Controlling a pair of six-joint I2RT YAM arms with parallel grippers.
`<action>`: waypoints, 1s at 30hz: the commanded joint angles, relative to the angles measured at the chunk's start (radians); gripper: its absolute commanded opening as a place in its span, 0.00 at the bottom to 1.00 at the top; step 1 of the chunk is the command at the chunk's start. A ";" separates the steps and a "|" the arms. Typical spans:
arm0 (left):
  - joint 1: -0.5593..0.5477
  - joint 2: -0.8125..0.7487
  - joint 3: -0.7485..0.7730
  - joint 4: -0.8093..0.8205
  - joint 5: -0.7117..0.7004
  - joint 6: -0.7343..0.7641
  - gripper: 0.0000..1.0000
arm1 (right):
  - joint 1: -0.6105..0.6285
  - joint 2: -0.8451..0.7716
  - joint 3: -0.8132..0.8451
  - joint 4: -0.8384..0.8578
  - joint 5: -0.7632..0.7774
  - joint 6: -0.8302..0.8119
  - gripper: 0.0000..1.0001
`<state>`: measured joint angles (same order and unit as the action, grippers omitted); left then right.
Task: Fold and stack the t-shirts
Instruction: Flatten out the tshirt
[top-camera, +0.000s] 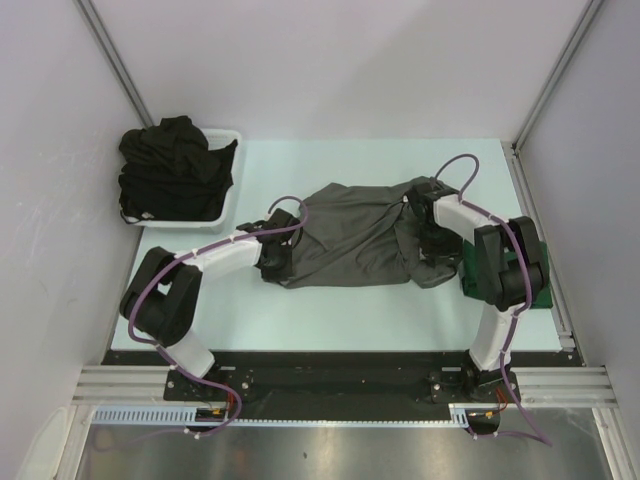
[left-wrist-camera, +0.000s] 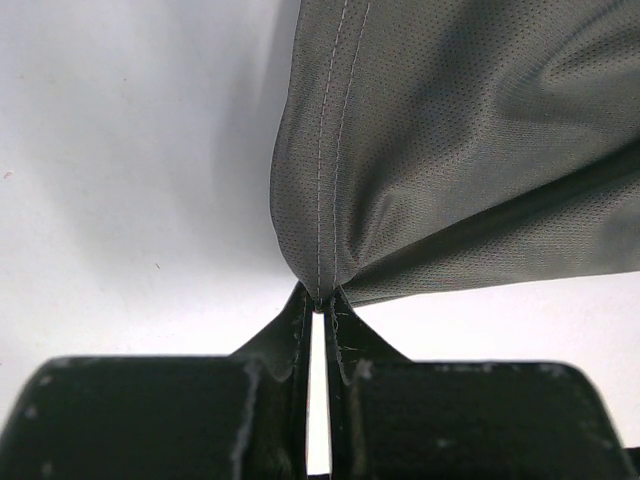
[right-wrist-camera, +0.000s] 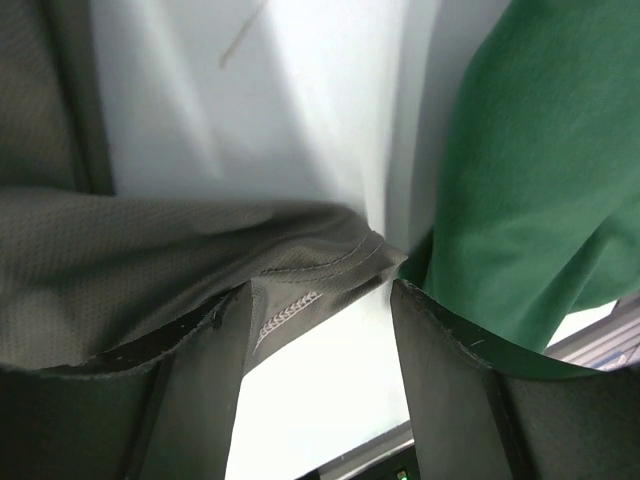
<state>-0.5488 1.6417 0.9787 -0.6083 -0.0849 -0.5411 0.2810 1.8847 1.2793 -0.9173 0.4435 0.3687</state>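
Observation:
A charcoal grey t-shirt (top-camera: 350, 240) lies crumpled and spread across the middle of the table. My left gripper (top-camera: 275, 258) is at its left edge. In the left wrist view that gripper (left-wrist-camera: 320, 300) is shut on a stitched hem corner of the grey t-shirt (left-wrist-camera: 450, 150). My right gripper (top-camera: 432, 235) is over the shirt's right end. In the right wrist view it (right-wrist-camera: 322, 290) stands open, with a hemmed fold of the grey t-shirt (right-wrist-camera: 150, 260) lying below and between the fingertips. A dark green t-shirt (right-wrist-camera: 530, 170) lies just right of it.
A white basket (top-camera: 231, 196) at the back left holds a heap of black t-shirts (top-camera: 175, 170). The green t-shirt (top-camera: 540, 296) sits by the table's right edge, partly under the right arm. Grey walls close in the left, back and right sides.

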 joint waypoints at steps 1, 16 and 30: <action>-0.005 -0.043 0.026 -0.021 -0.026 0.013 0.00 | -0.031 -0.035 -0.003 0.041 0.014 -0.014 0.63; -0.005 -0.086 0.015 -0.071 -0.081 -0.002 0.00 | -0.080 -0.079 0.066 0.023 -0.045 -0.033 0.64; 0.000 -0.118 0.028 -0.110 -0.141 -0.007 0.00 | -0.109 -0.062 0.009 0.051 -0.111 -0.033 0.64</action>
<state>-0.5495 1.5761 0.9787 -0.6956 -0.1856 -0.5419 0.1783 1.8473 1.2957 -0.8814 0.3519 0.3389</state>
